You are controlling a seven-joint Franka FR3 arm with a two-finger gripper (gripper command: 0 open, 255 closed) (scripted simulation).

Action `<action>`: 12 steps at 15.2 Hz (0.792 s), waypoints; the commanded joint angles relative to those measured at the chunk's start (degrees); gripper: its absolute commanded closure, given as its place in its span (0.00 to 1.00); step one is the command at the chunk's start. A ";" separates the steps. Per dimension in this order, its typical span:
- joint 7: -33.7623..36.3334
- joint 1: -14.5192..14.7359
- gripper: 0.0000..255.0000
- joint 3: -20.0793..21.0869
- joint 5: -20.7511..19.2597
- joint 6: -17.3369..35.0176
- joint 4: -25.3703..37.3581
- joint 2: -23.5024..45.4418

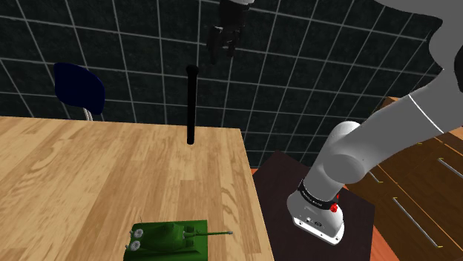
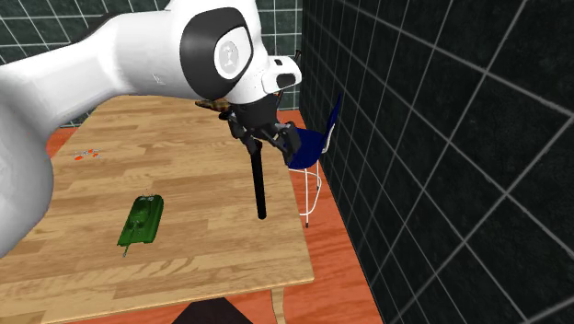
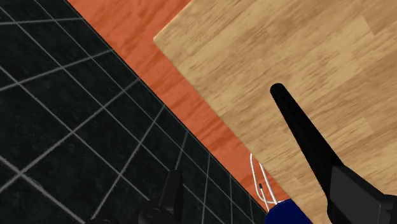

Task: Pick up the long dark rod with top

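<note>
The long dark rod (image 1: 191, 104) is found standing upright on its foot on the wooden tabletop (image 1: 89, 170), close to the far edge in the shoulder view and near the corner that faces the blue chair (image 1: 78, 87) and the dark tiled wall. A slightly wider top is carried at its upper end, and nothing is seen touching it. The end effector (image 1: 222, 53) is held in the air above that top and a little toward the shoulder view's right, with its fingers spread apart and nothing held between them. In the wrist view the rod is seen running up beside one finger rather than between the pair, so the alignment is judged to be unfinished. The step in hand is therefore taken to be the approach, with the grasp not yet made. For the next move, the open fingers would need to be centred over the rod and then lowered so that the shaft just below the top is straddled before closing. Care is called for, since a tall, thin thing standing on a narrow foot is likely to be tipped by a sideways nudge. A green toy tank (image 1: 169, 237) lies well apart, near the tabletop's near edge, and is not expected to be in the way.
</note>
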 commanded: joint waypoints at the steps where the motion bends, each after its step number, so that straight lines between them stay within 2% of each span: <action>1: 1.31 0.58 0.00 2.05 -0.45 0.45 2.58 3.39; 6: 4.51 1.91 0.00 6.83 -2.73 0.42 10.11 12.16; 12: 4.94 2.06 0.00 6.82 -2.62 5.03 4.78 11.45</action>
